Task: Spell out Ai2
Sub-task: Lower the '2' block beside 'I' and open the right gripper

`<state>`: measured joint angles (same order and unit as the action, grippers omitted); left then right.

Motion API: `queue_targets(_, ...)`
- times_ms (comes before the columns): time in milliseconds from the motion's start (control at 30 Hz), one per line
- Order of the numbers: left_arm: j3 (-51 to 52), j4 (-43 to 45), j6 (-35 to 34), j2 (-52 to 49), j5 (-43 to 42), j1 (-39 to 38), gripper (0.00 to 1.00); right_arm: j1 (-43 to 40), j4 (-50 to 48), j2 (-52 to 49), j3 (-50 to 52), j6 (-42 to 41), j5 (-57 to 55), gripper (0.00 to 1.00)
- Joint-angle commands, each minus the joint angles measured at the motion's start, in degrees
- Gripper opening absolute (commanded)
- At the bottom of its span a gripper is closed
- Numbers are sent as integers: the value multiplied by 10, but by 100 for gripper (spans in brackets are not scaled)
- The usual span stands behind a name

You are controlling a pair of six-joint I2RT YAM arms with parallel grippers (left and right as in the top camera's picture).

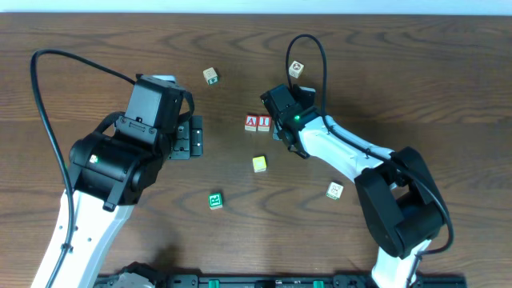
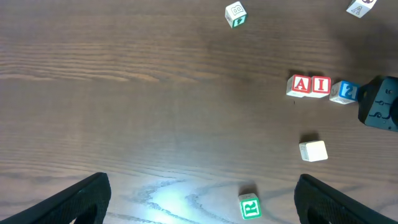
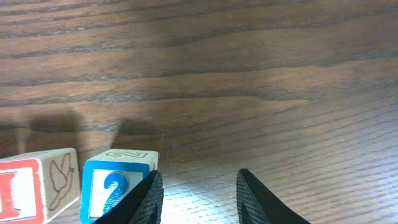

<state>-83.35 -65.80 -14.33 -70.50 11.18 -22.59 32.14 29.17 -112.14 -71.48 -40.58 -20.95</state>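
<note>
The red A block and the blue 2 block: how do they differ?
The wooden block with the red A is printed red, the wooden block with the blue 2 blue. The A block touches the red I block; the 2 block sits slightly apart, skewed, beside the right hand. Both are wooden cubes.

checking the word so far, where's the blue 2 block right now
In the left wrist view, the blue 2 block sits just right of the red I block, with the partly open right gripper beside it.
</note>
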Motion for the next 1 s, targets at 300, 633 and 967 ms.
queue_targets(300, -4, -2, 0, 1, 9, 1, 95, -10, -17, -12, 4, -5, -11, 38)
queue_targets(633, -4, -2, 0, 1, 9, 1, 95, -10, -27, -12, 4, -5, 6, 38)
queue_targets(967, -4, -2, 0, 1, 9, 1, 95, -10, -29, -12, 4, -12, 19, 38)
